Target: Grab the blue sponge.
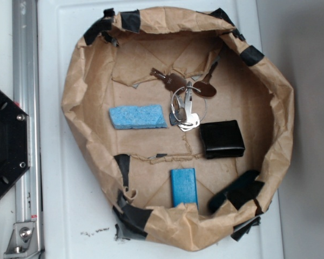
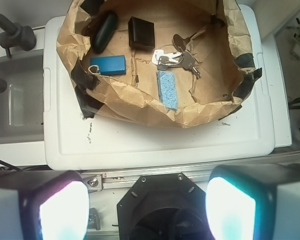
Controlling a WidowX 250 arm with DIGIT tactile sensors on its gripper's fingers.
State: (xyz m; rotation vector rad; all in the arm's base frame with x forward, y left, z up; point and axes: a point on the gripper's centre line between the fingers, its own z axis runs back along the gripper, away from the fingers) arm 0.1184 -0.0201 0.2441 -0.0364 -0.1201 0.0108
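Lying untouched in the paper-lined bowl (image 1: 283, 108), blue sponge (image 1: 138, 116), label-free; fingers (image 2: 231, 210) wide apart, empty.

The exterior view looks straight down, close over the paper-lined bin (image 1: 70, 102). The wrist view hangs farther back, above the black base mount (image 2: 162, 212), looking forward and down between the pincer's two fingers (image 2: 65, 207). Both views share the whole bin (image 2: 75, 45) on the white lid (image 2: 155, 142).
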